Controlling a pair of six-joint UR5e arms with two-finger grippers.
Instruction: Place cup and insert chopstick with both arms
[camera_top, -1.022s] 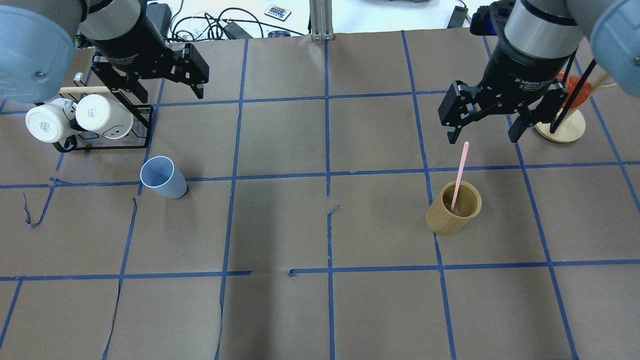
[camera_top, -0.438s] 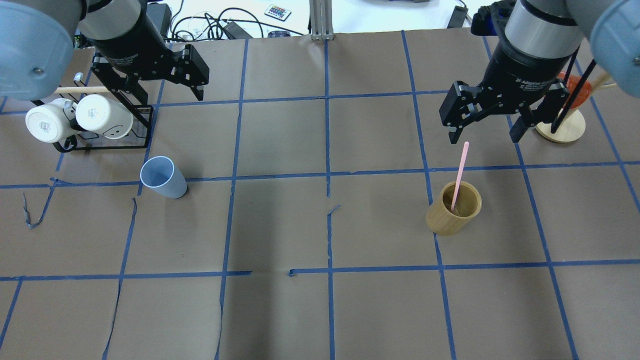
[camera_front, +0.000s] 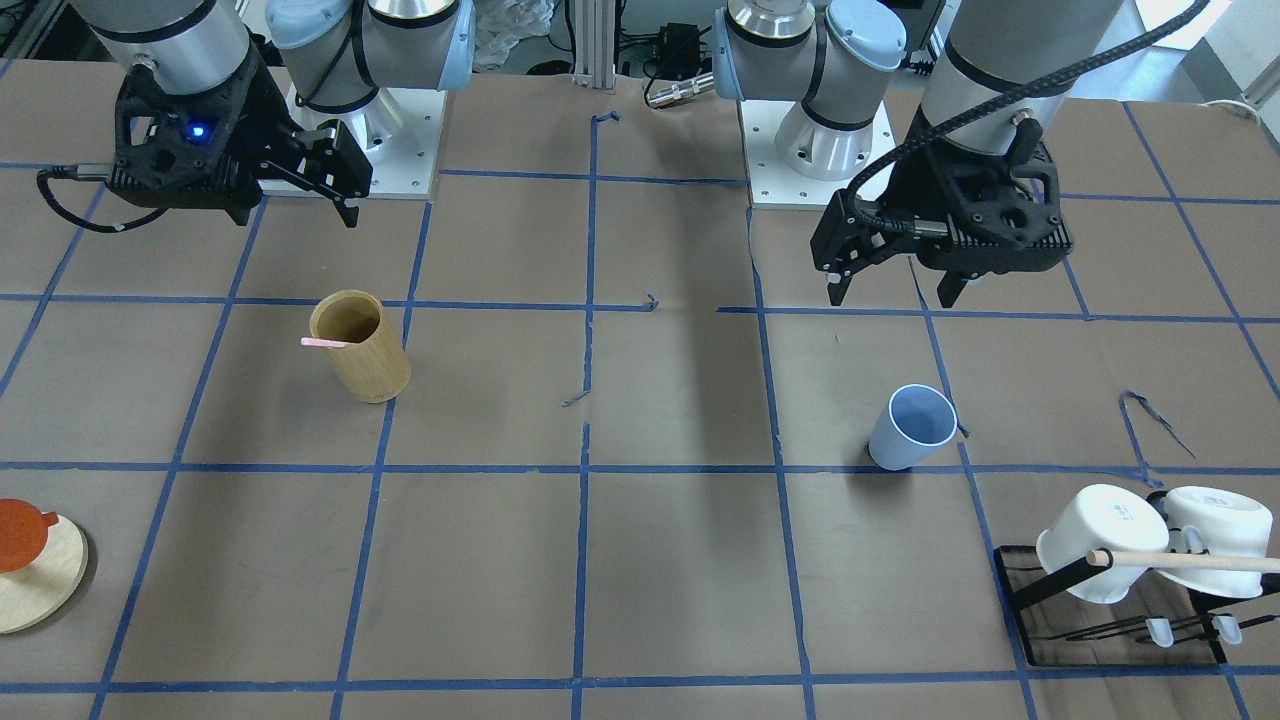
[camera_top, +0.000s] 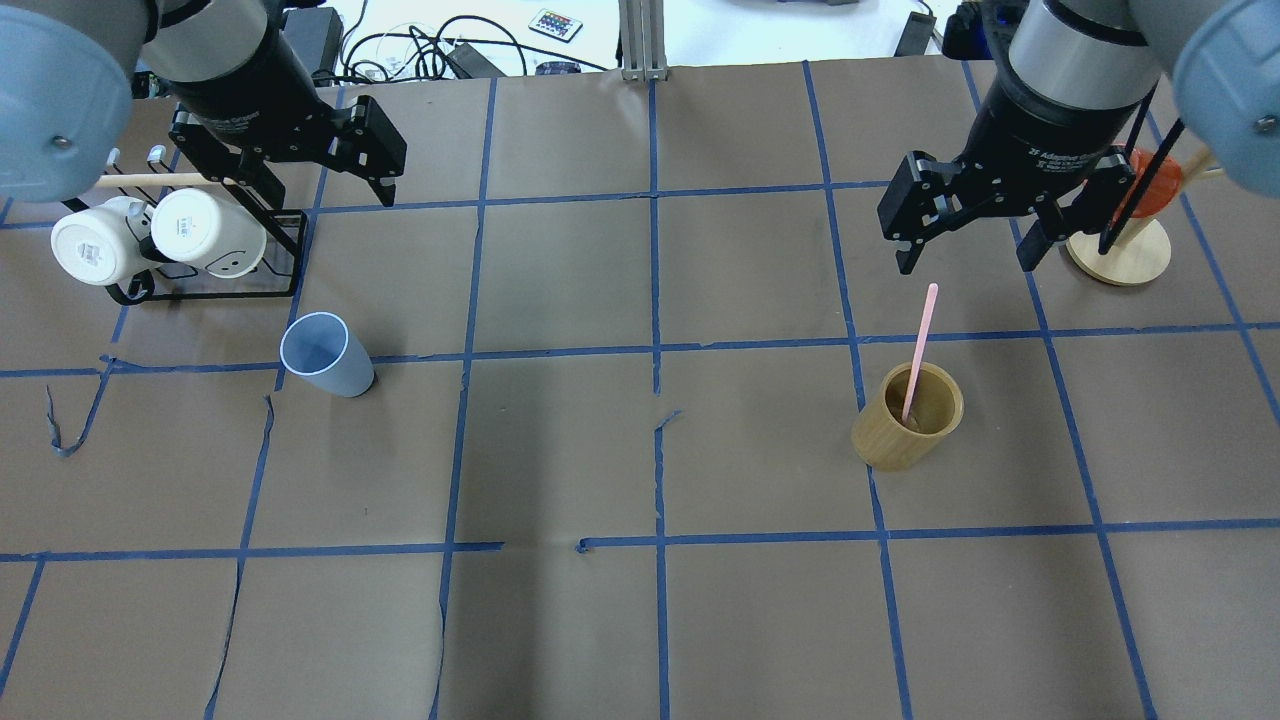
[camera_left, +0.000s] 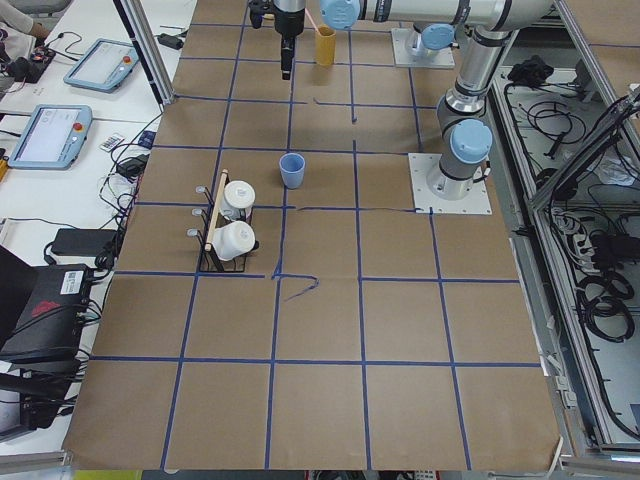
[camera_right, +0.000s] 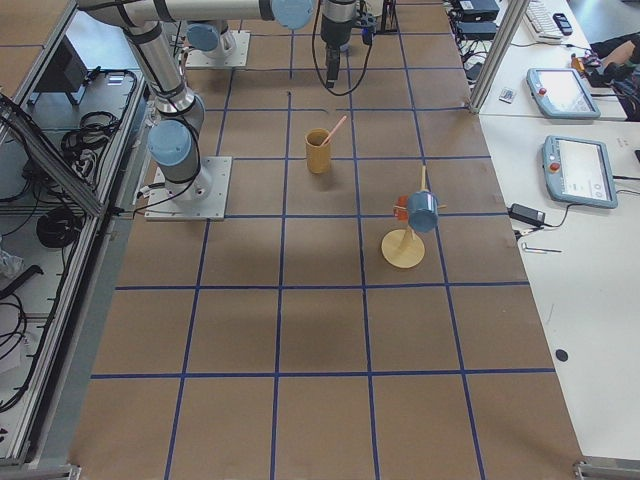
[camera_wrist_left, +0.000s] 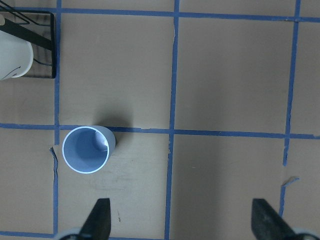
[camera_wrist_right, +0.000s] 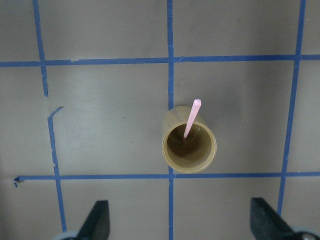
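Both arms hang above the brown papered surface with nothing in them. The left hand has its two fingers spread wide apart, empty, up near the black wire rack that carries two white mugs lying on their sides. The blue cup stands upright on the surface just in front of that rack, mouth open to the ceiling, on a blue tape line (the left wrist camera looks straight down into it). It is well apart from the hand above.

Over on the other side, the right hand is likewise spread open and empty. Below and in front of it stands the bamboo holder, upright, with the pink chopstick inside it. The chopstick leans against the rim, its upper end poking out towards the right hand but not touching it. A round wooden stand sits beside that hand.
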